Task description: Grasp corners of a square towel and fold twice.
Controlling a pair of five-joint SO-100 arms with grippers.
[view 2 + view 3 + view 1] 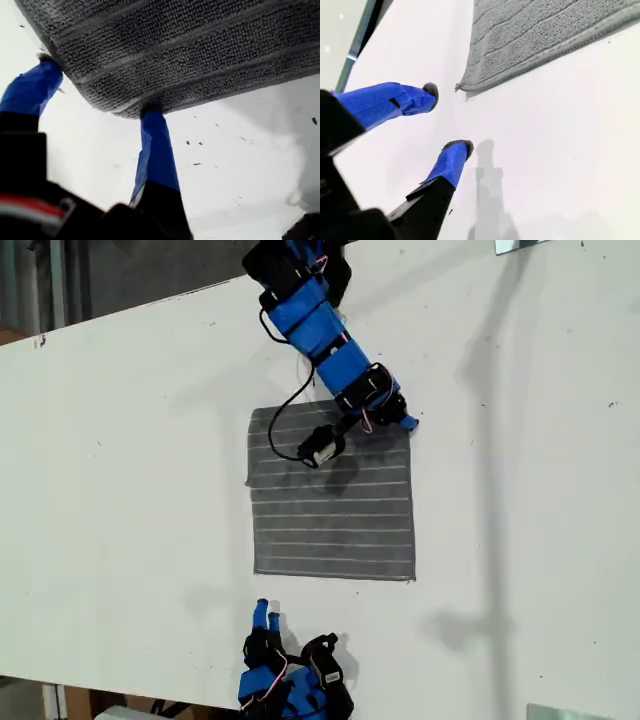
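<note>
Towel (335,510) lies flat on the white surface (120,490). My first tool (97,95) sits spread at a far corner (120,107), tips against the hem, apparently to pinch it. My second tool (447,120) waits spread, just short of a near corner (462,87).

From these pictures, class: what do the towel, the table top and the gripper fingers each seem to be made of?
Towel: looks like woven terry cloth, grey, matte; looped pile and pale raised stripes show in the first wrist view.
Table top: smooth white board, perhaps laminate; faint sheen, small specks.
Second gripper's fingers: likely rigid plastic, blue-covered, with dark, soft-looking pads at the tips.
</note>
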